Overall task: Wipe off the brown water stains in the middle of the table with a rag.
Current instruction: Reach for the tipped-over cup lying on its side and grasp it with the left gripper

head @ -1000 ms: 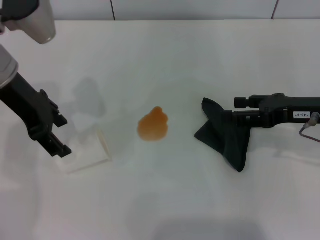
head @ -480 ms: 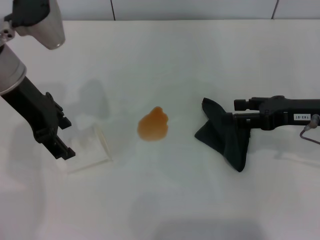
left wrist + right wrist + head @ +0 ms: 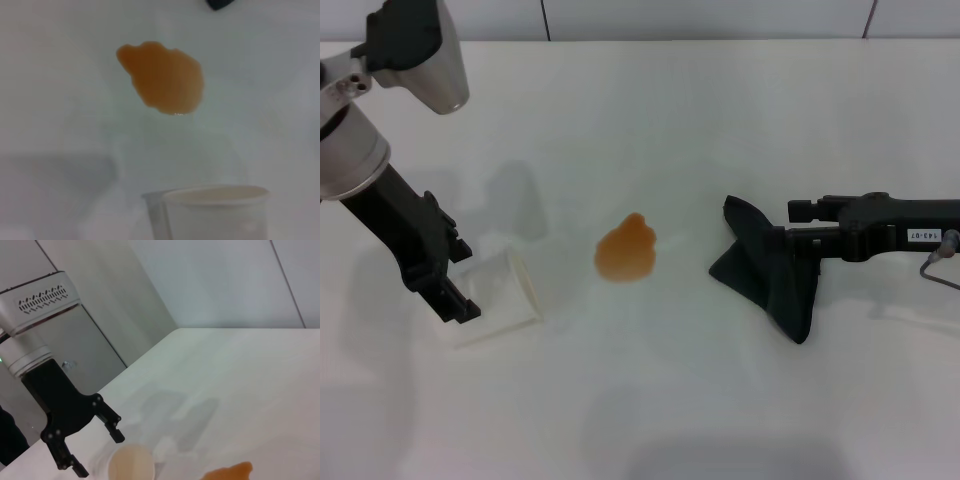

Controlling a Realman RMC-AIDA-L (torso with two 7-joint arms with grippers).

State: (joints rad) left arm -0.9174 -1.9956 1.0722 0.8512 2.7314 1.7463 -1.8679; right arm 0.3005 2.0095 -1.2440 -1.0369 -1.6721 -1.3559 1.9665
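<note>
The brown water stains (image 3: 626, 250) form one orange-brown blotch in the middle of the white table (image 3: 670, 110); the left wrist view shows the stains (image 3: 162, 77) close up. To their right lies the dark rag (image 3: 768, 275), with my right gripper (image 3: 792, 243) shut on its upper fold, low over the table. One corner of the rag (image 3: 219, 4) shows in the left wrist view. My left gripper (image 3: 463, 280) is open at the far left, beside a translucent cup. In the right wrist view the left gripper (image 3: 92, 447) holds nothing between its spread fingers.
The translucent cup (image 3: 502, 298) lies on its side just right of the left gripper, its mouth towards the stain; the cup (image 3: 212, 210) and cup (image 3: 131, 466) also show in both wrist views. A tiled wall (image 3: 700, 18) runs along the table's far edge.
My left arm has shifted to the right and moved slightly lower. The cup, the stain, the rag and the right arm have stayed put.
</note>
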